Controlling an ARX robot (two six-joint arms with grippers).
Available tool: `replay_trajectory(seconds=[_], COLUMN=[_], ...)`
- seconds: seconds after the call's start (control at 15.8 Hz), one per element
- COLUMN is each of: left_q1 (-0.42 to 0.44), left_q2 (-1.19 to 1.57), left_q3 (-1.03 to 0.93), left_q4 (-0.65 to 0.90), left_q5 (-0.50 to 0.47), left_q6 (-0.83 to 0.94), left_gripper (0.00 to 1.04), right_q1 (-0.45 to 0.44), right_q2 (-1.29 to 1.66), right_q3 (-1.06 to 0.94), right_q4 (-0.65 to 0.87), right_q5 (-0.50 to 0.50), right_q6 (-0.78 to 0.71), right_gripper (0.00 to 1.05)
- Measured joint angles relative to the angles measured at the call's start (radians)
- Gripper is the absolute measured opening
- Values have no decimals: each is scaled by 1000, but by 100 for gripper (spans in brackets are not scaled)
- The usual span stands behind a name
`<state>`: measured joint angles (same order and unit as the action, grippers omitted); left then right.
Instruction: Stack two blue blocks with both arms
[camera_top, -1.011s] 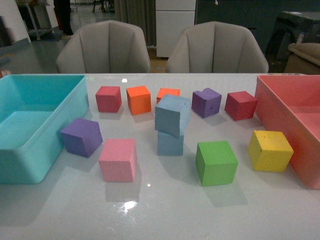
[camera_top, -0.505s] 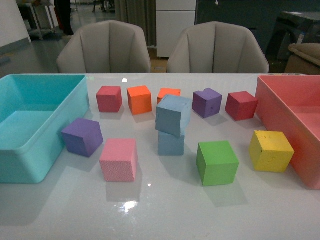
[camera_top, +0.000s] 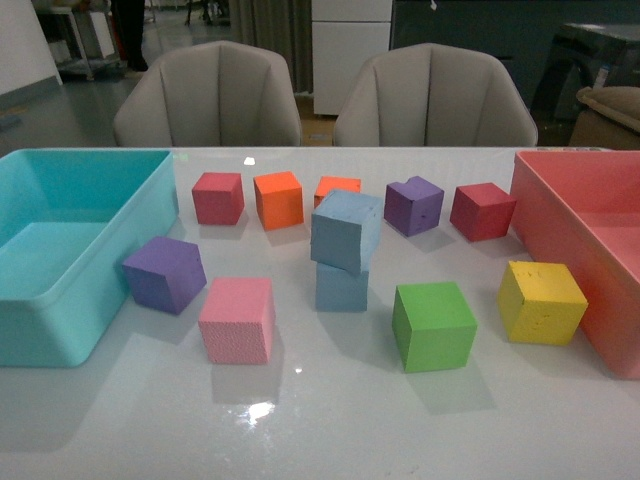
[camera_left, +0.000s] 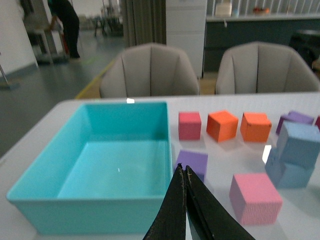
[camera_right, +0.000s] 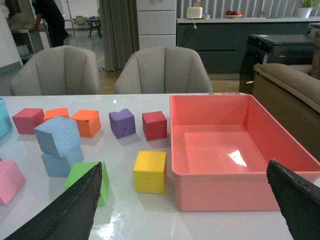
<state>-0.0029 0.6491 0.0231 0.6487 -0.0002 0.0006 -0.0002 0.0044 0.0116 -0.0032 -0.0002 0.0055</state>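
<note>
Two pale blue blocks stand stacked mid-table: the upper blue block (camera_top: 346, 230) rests tilted and turned on the lower blue block (camera_top: 341, 287). The same pair shows in the left wrist view, upper block (camera_left: 301, 144) on lower block (camera_left: 283, 170), and in the right wrist view, upper block (camera_right: 58, 135) on lower block (camera_right: 60, 163). Neither arm appears in the front view. My left gripper (camera_left: 183, 171) is shut with nothing in it, back near the teal bin's corner. My right gripper (camera_right: 192, 192) is wide open and empty, well away from the stack.
A teal bin (camera_top: 60, 320) sits at the left, a pink bin (camera_top: 570, 240) at the right. Around the stack lie pink (camera_top: 237, 319), green (camera_top: 433, 325), yellow (camera_top: 541, 301), purple (camera_top: 163, 273), red (camera_top: 218, 197) and orange (camera_top: 278, 199) cubes. Two chairs stand behind the table.
</note>
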Motion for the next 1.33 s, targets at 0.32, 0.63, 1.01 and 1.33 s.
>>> replay_trajectory(seconds=[0.32, 0.63, 1.01, 1.33], left_q1=[0, 0, 0, 0], left_q2=[-178, -316, -449, -639], left_q3=[-12, -12, -12, -9], left_q4=[-178, -313, -447, -649], left_q5=[0, 0, 0, -2], left_q6=[0, 0, 0, 0], left_gripper=[2, 2, 2, 2], right_q1=[0, 0, 0, 0], right_q2=[0, 0, 0, 0], right_q3=[0, 0, 0, 0], right_q4=[0, 0, 0, 2], right_q5=[0, 0, 0, 0], right_q6=[0, 0, 0, 0], right_gripper=[98, 98, 98, 98])
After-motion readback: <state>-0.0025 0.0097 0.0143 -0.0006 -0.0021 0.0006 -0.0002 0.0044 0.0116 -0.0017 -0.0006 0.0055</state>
